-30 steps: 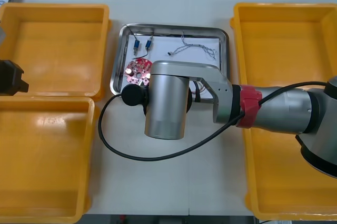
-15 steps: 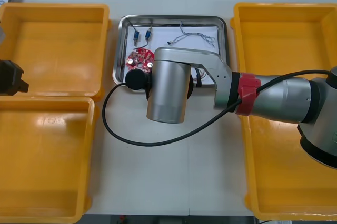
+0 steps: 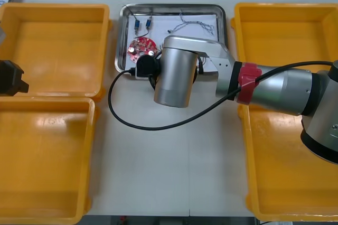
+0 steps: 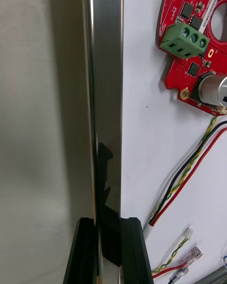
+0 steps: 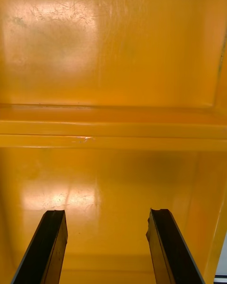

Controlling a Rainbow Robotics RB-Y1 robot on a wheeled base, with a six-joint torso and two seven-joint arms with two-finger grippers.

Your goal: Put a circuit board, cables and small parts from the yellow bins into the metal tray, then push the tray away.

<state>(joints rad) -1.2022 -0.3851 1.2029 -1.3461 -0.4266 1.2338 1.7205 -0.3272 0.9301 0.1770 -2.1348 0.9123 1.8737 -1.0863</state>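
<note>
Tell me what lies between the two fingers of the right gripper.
The metal tray's rim; the right gripper clamps it, in the right wrist view. The left gripper hangs open over a yellow bin.

Yellow bins (image 3: 53, 40); shiny silver metal tray (image 4: 106, 75), white inside; red circuit board (image 4: 177, 75) with green block (image 4: 184, 39); cable (image 4: 187, 168) seemingly twisted yellow-green.

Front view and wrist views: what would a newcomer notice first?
The right gripper stands out, jaws clamped on the rim of the metal tray at the far middle of the table. A red circuit board lies inside it. The left gripper hangs open over the left yellow bins.
</note>
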